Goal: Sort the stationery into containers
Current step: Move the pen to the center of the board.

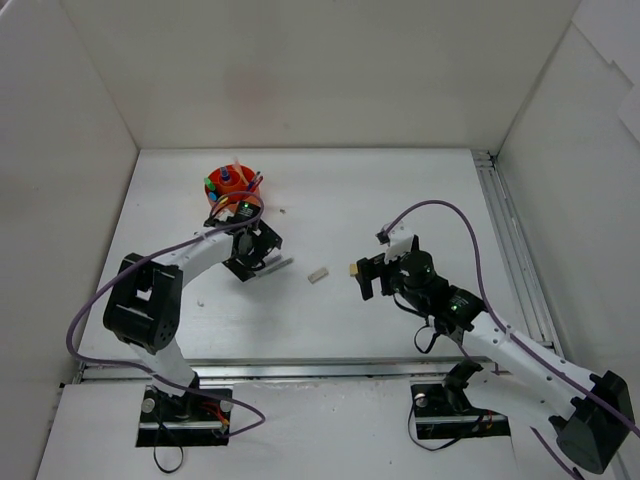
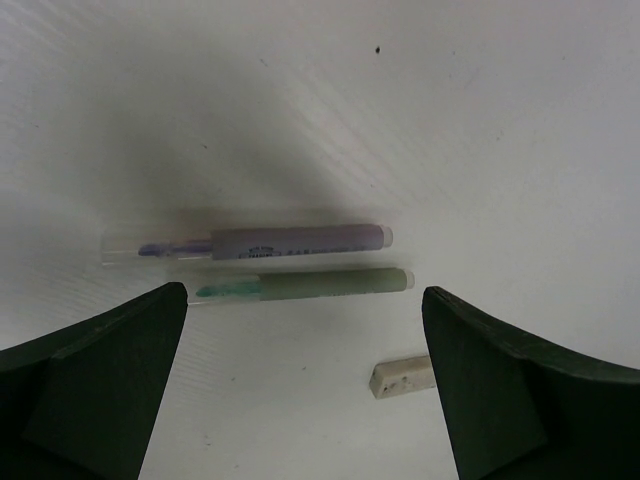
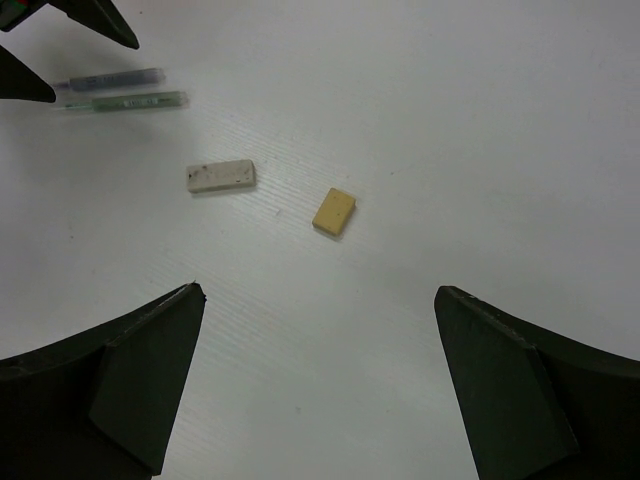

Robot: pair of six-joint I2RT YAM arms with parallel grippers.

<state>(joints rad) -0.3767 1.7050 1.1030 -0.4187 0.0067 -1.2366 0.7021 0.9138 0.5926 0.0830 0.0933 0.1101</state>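
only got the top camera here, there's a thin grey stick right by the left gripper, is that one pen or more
Observer: Two. The left wrist view shows a purple pen and a green pen lying side by side and parallel, in the gap of the open left gripper.
Operator: ok and the pale bits near the right gripper, what are they
Observer: Two erasers. The right wrist view shows a speckled white eraser and a smaller yellow eraser, apart from each other, flat on the table ahead of the open right gripper.
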